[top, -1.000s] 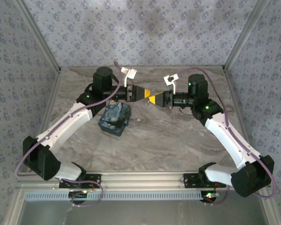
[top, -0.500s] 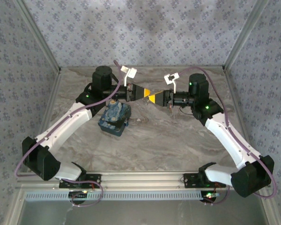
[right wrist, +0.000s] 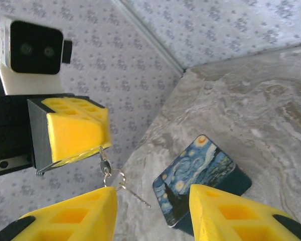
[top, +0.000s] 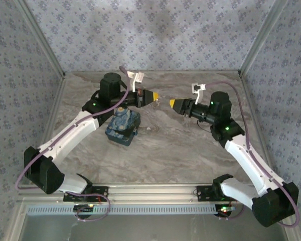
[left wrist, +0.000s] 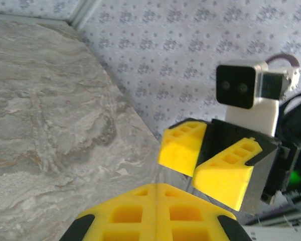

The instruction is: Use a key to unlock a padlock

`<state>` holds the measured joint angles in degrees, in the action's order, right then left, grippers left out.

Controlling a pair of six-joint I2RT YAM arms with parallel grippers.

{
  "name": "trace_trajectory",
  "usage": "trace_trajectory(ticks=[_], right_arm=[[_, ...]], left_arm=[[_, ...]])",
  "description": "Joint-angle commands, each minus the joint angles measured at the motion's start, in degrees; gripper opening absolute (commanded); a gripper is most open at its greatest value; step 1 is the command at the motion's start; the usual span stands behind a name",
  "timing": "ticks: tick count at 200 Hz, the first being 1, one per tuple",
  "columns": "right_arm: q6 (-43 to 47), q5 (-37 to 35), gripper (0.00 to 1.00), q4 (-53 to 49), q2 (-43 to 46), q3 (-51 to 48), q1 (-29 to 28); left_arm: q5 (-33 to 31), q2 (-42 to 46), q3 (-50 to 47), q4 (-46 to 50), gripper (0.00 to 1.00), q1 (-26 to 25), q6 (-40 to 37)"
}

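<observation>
Over the far bench [top: 180, 145], left pincer [top: 151, 95] is clamped on the dangling key [right wrist: 104, 163], right pincer [top: 173, 104] gapes empty; I'd guess next it grabs the key from the left one

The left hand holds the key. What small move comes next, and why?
Probably move the right hand back to the left fingertips to take the key: this hand is open and empty, while the left hand is shut on the key.

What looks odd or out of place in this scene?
A small key hangs from the very tip of the shut left gripper, its ring dangling free above the table. It looks barely pinched. Nothing else stands out.
</observation>
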<state>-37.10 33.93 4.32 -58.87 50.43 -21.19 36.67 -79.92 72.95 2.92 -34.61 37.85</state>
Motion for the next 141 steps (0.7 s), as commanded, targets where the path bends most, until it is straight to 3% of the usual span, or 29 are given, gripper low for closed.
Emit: trace_trajectory(ticks=[1, 34, 115, 141], right_arm=[[-5.84, -5.83, 0.43, 8.67, 0.78, -3.22, -0.67], [-11.33, -7.96, 0.36, 19.5, 0.69, -7.7, -1.3], [-11.24, -8.37, 0.44, 26.14, -2.48, -6.64, -5.91], [-11.41, -7.52, 0.4, 27.46, -3.85, -6.04, -6.84]], left_arm=[[-3.36, 0.3, -1.72, -5.63, 0.0, -0.18, 4.09], [-3.86, -0.08, -2.68, -9.26, 0.0, -0.7, 7.03], [-3.29, -1.28, -2.28, -14.0, 0.0, -2.73, 10.8], [-3.13, -1.43, -2.01, -14.42, 0.0, -3.07, 11.19]])
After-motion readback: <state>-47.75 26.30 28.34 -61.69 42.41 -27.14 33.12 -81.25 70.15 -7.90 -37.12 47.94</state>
